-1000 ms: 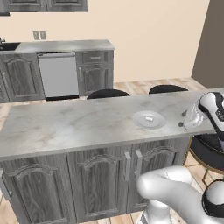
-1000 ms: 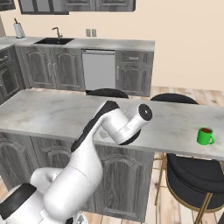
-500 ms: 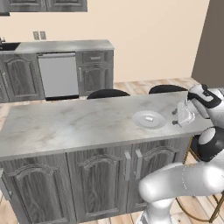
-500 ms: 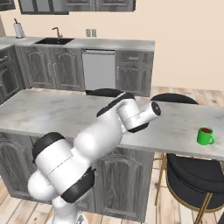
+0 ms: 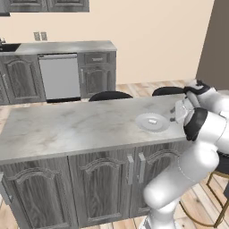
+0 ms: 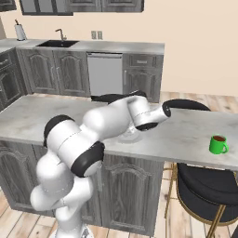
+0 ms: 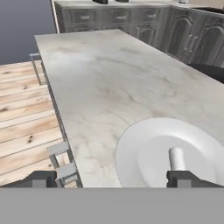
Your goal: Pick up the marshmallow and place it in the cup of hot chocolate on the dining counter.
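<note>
My claw [image 7: 112,178] is open and empty: the two dark fingertips sit far apart at the bottom of the hand view, one lower left, one lower right.

The marshmallow [image 7: 176,158] is a short white cylinder lying on the white plate [image 7: 131,151], in the lower right of the hand view. It sits directly above my right-side fingertip [image 7: 186,178], almost touching it in frame, so it's off-centre, not between the fingers. Its long axis runs roughly up-down in that view, along my line of sight. My read: I need to shift toward frame right to centre it, then close across the short side.

In the left base view the marshmallow [image 5: 152,120] shows as a small lump mid-plate [image 5: 143,125], just left of my claw [image 5: 179,111] at the right of the frame.

The mug [image 6: 216,144], green with brown liquid, stands on the bench [image 6: 186,137] at the right edge of the right base view, well apart from the plate. So the carry goes toward that end of the bench [image 5: 67,127].

Risk as I judge it: the lump is small and soft and could roll on the plate if one finger nudges it first.
</note>
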